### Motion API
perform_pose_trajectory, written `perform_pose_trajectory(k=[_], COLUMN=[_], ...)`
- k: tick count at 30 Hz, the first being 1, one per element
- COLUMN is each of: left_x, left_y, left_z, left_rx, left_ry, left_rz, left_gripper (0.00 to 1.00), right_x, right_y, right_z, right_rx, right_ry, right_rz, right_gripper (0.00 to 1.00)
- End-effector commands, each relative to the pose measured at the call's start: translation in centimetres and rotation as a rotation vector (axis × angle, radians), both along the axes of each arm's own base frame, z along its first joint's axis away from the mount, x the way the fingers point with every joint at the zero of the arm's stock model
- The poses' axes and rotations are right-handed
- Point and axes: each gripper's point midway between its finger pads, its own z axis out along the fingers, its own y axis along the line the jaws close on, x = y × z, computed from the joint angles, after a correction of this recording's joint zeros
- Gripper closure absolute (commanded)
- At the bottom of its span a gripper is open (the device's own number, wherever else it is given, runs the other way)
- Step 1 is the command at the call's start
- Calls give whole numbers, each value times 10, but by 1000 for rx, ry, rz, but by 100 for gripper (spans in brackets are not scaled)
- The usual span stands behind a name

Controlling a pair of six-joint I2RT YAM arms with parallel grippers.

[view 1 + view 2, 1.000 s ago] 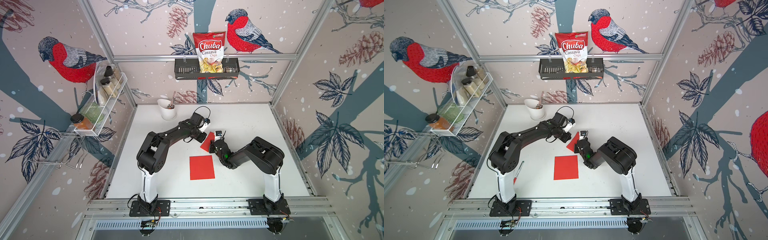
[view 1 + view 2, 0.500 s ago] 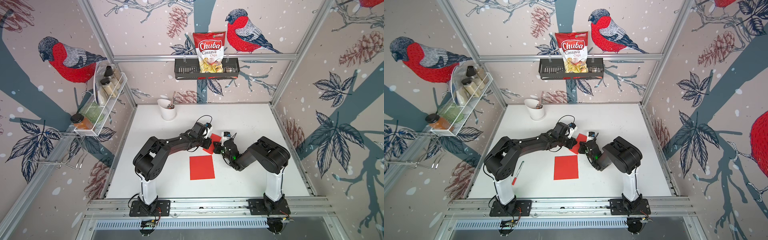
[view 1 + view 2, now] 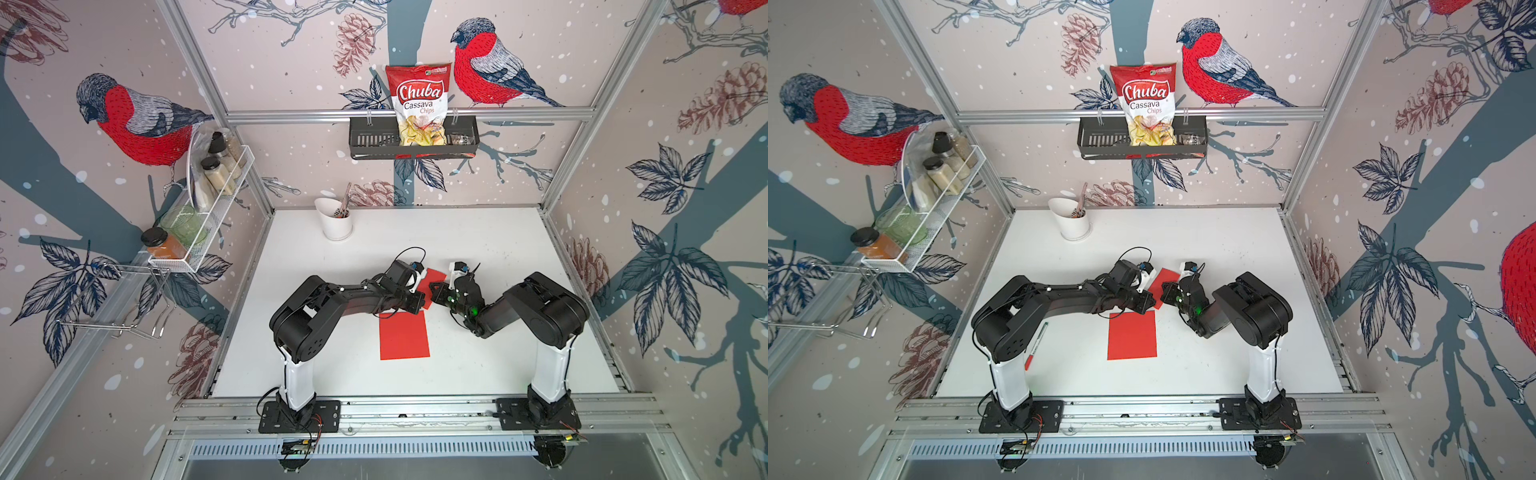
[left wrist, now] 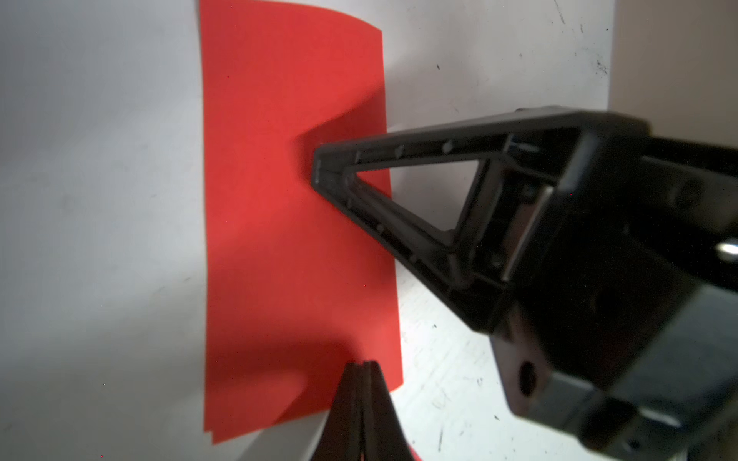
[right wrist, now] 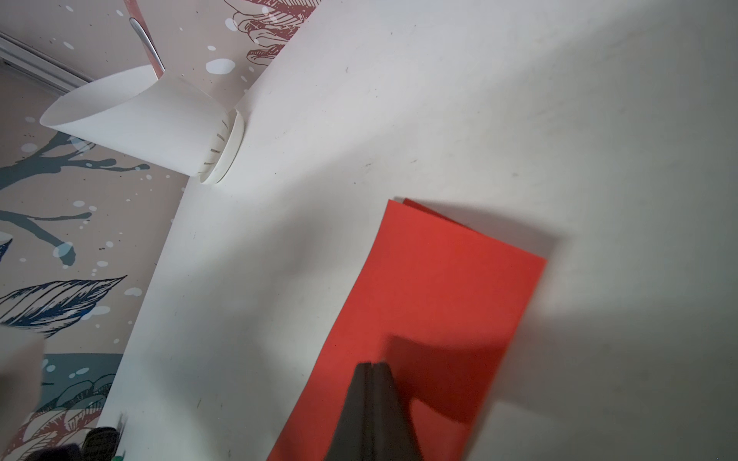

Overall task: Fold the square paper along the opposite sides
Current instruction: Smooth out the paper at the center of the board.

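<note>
A red paper (image 3: 434, 276), folded double into a strip, lies on the white table between my two arms. In the right wrist view the folded paper (image 5: 439, 287) shows a sliver of its lower layer at the far end. My right gripper (image 5: 373, 365) is shut, its tip resting on the top layer near one long side. In the left wrist view my left gripper (image 4: 363, 365) is shut too, tip over the paper (image 4: 279, 239) near its end. From above, the left gripper (image 3: 420, 302) and the right gripper (image 3: 432, 287) meet over the strip.
A second red sheet (image 3: 404, 334) lies flat just in front of the grippers. A white cup (image 3: 338, 220) with utensils stands at the back left. A red pen (image 3: 1036, 345) lies by the left arm's base. Wall racks hang at the left and back.
My left gripper has closed and reached forward to the paper's near end. The right gripper has shifted slightly right and stayed shut. The paper has shifted slightly right.
</note>
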Motion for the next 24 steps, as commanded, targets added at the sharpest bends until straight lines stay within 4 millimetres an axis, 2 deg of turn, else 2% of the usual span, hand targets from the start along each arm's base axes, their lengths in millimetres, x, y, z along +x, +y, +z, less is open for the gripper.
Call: perform_pose_trajectory(k=[1, 5, 11, 15, 19, 22, 24], left_x=[9, 15, -1, -23, -38, -46, -53], left_y=[-11, -13, -4, 11, 23, 29, 32], left_z=[15, 17, -16, -45, -57, -57, -57], left_rx=[-36, -30, -13, 6, 44, 65, 81], left_ry=[-47, -67, 1, 71, 101, 108, 105], left_rz=[-14, -14, -10, -5, -20, -50, -73], left_gripper=[92, 92, 93, 95, 97, 99, 100], right_x=[-4, -3, -1, -2, -6, -15, -19], right_y=[3, 3, 3, 1, -1, 0, -4], right_z=[-7, -6, 0, 31, 53, 54, 47], right_rx=[8, 10, -10, -104, -214, -298, -339], right_ry=[40, 41, 6, -211, -384, -471, -470], right_rz=[12, 3, 19, 80, 112, 121, 95], right_gripper=[100, 100, 100, 100, 100, 100, 100])
